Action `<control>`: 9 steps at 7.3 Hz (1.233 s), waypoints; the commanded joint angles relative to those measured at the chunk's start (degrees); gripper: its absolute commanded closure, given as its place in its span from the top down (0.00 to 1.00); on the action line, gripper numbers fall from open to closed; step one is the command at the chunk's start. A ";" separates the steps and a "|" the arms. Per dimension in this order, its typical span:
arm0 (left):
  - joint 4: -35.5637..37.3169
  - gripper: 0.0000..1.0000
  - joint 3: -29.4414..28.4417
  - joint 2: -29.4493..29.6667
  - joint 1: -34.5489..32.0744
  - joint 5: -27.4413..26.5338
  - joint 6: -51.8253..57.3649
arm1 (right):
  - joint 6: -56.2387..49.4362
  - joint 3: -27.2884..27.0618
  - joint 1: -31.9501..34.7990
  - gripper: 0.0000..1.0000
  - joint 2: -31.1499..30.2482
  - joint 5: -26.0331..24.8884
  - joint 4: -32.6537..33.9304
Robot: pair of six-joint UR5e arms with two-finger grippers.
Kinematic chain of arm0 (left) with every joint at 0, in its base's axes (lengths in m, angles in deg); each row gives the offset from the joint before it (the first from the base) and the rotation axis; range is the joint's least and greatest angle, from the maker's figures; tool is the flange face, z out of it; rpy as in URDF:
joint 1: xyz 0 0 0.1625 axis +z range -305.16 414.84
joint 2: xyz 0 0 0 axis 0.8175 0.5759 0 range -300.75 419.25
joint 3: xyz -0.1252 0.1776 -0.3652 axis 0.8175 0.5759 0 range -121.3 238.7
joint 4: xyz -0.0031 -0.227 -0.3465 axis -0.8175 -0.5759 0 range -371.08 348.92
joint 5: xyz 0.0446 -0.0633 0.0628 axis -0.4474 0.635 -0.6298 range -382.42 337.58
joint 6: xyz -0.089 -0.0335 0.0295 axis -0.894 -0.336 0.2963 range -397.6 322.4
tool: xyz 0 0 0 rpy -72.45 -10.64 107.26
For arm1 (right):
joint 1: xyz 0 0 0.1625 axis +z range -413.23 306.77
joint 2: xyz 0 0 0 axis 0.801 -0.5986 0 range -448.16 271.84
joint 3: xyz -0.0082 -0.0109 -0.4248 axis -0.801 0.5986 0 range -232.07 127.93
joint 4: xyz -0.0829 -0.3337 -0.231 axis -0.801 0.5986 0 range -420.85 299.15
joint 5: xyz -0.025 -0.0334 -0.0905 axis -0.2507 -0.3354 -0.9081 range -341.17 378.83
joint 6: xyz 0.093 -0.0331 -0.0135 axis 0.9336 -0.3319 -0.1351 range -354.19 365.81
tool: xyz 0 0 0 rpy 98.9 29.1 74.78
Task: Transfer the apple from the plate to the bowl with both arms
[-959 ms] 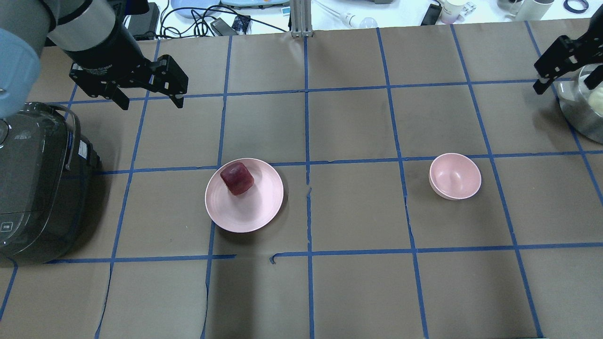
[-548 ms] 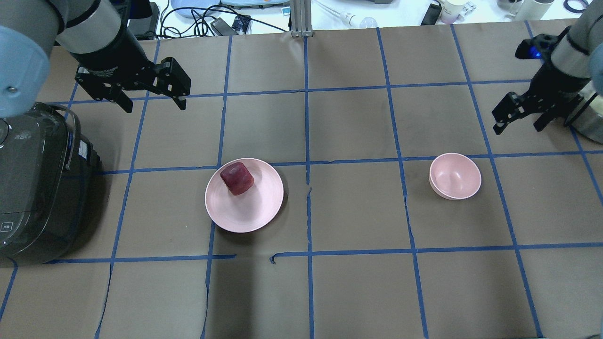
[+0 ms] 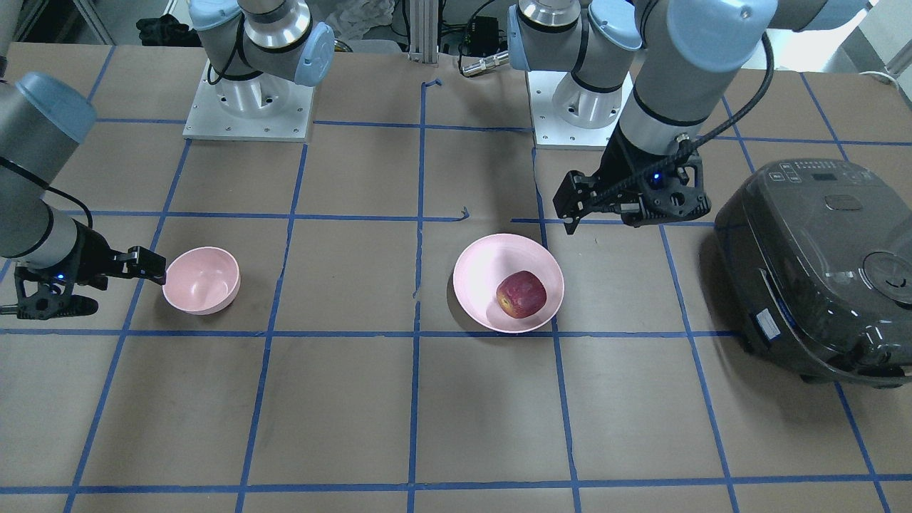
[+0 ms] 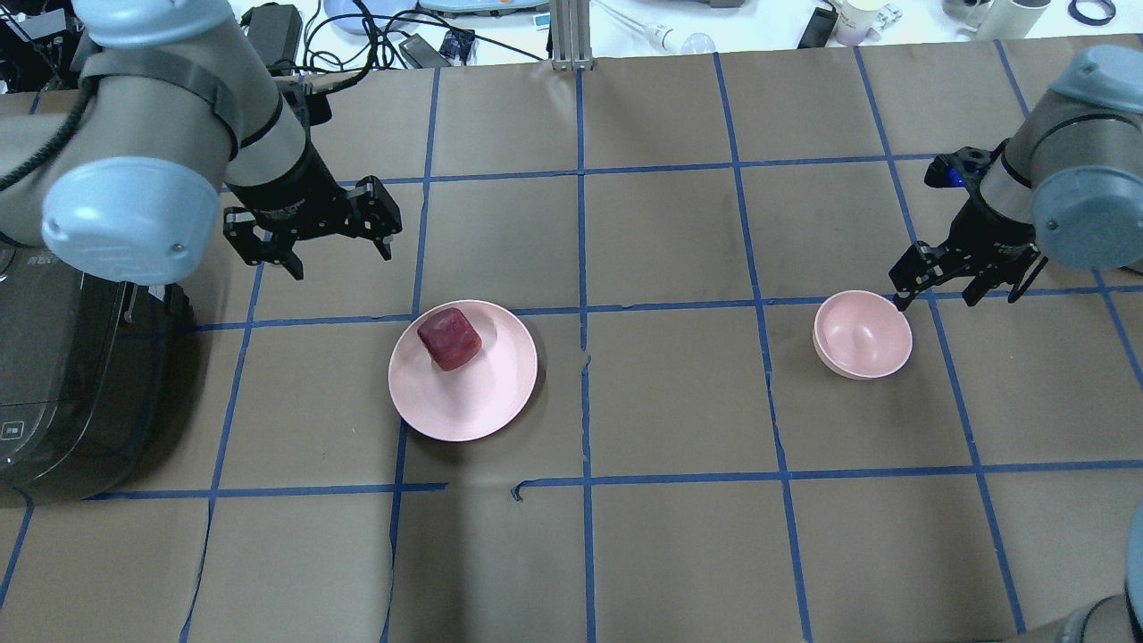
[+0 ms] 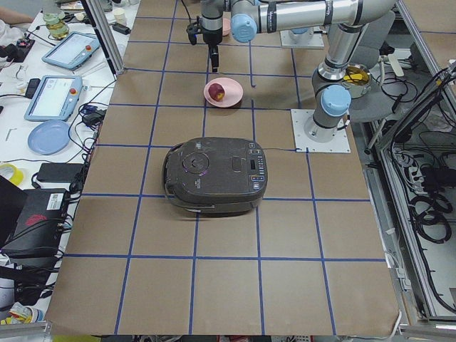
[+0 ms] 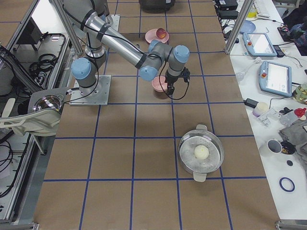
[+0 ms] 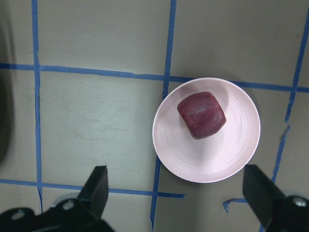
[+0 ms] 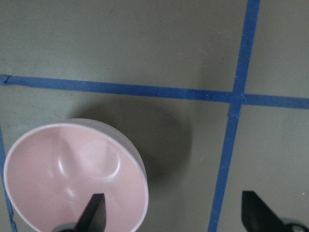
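Apple (image 4: 449, 338) resting on plate (image 4: 464, 411), ahead of and below left gripper (image 4: 340, 262), itself spread wide, holding nothing. Right gripper (image 4: 955, 296) hovering just beside bowl (image 4: 862, 335), likewise splayed and empty. Need to centre over it, drop straight down, straddle its widest part, squeeze gently; rounded skin, probably prone to rolling.

Two silver-grey tubular arms, light blue caps on every joint. The left arm (image 3: 666, 92) carries a black cable looping down to the black left gripper (image 4: 339, 259), with a blue light behind its fingers. The right gripper (image 4: 955, 295) is black too, also blue-lit. Square silver base plates (image 3: 214, 128), dotted with screws.
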 commanded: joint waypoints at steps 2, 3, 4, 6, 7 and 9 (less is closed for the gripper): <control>8.94 1.00 8.69 5.27 -1.13 3.15 -14.59 | 0.20 -5.62 0.08 0.22 0.31 3.38 5.75; 11.05 1.00 9.14 7.29 -1.21 3.50 -20.19 | 0.20 -5.64 0.08 0.00 0.31 3.38 5.96; 15.60 1.00 9.32 9.92 -1.48 3.85 -21.81 | 0.20 -5.64 0.08 0.00 0.31 3.38 6.05; 18.18 1.00 9.24 13.01 -3.66 4.46 -25.24 | 0.20 -5.64 0.08 0.00 0.23 3.38 6.05; 19.24 1.00 9.32 14.07 -4.02 5.08 -25.34 | 0.28 -5.64 0.08 0.00 0.14 3.30 6.05; 19.95 1.00 9.41 15.04 -4.03 6.76 -24.99 | 0.72 -5.38 0.34 0.00 -0.30 3.47 5.70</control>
